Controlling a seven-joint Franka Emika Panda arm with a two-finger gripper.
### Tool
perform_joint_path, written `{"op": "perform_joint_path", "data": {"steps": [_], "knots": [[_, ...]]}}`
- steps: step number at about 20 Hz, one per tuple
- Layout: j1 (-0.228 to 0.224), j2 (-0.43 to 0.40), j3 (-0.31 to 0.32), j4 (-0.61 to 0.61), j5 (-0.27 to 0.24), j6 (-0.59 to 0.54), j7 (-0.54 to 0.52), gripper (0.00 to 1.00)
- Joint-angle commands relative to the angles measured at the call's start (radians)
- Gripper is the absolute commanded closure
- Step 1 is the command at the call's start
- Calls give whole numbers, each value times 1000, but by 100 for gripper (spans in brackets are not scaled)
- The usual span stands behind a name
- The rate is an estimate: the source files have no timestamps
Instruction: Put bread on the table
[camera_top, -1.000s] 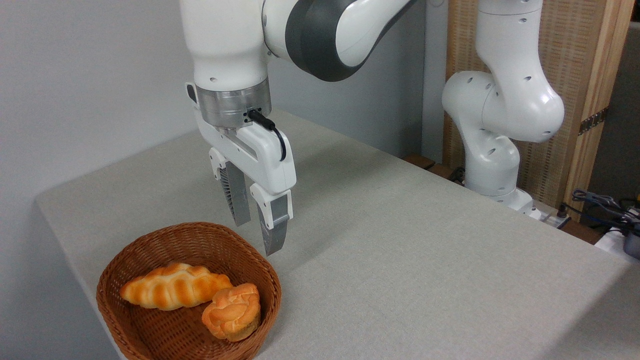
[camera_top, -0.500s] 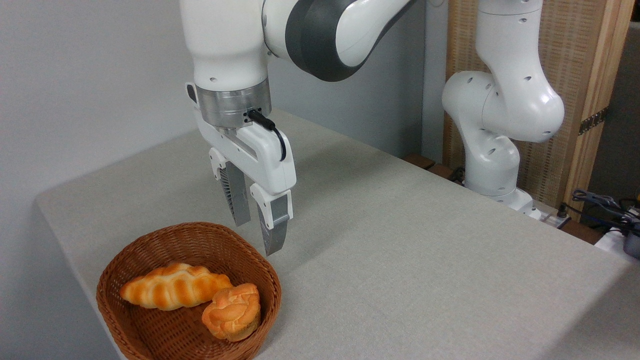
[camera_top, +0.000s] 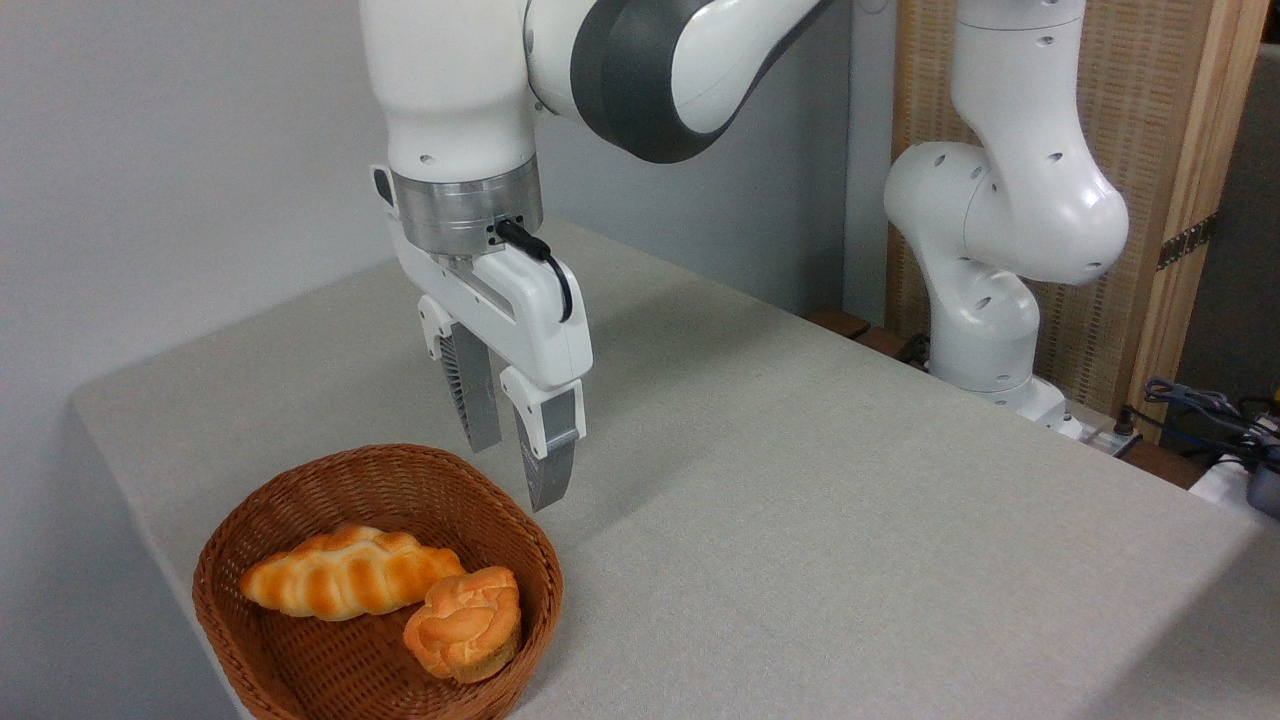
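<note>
The bread (camera_top: 464, 622) is sitting at the near right side of the wicker basket (camera_top: 250, 545), touching the braided loaf (camera_top: 347, 585) that is lying just behind it to the left. The basket is resting on the table (camera_top: 800, 520) near its front left corner. Above the basket's far right rim the gripper (camera_top: 515, 468) is hanging with its fingers pointing down, parted and holding nothing. Behind it the arm's base (camera_top: 985, 350) is standing at the table's far edge
</note>
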Motion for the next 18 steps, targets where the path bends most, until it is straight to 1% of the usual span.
{"op": "perform_joint_path", "data": {"steps": [1,2,4,9,10,14,18], "knots": [[0,-6,6,6,-4,28,12,0],[0,-6,6,4,-4,71,26,0],[0,-4,6,4,-2,103,49,0],[0,5,6,3,-1,123,109,0],[0,17,6,4,-2,143,124,0],[0,59,9,3,-2,224,126,0],[0,97,11,3,-1,272,127,0]]}}
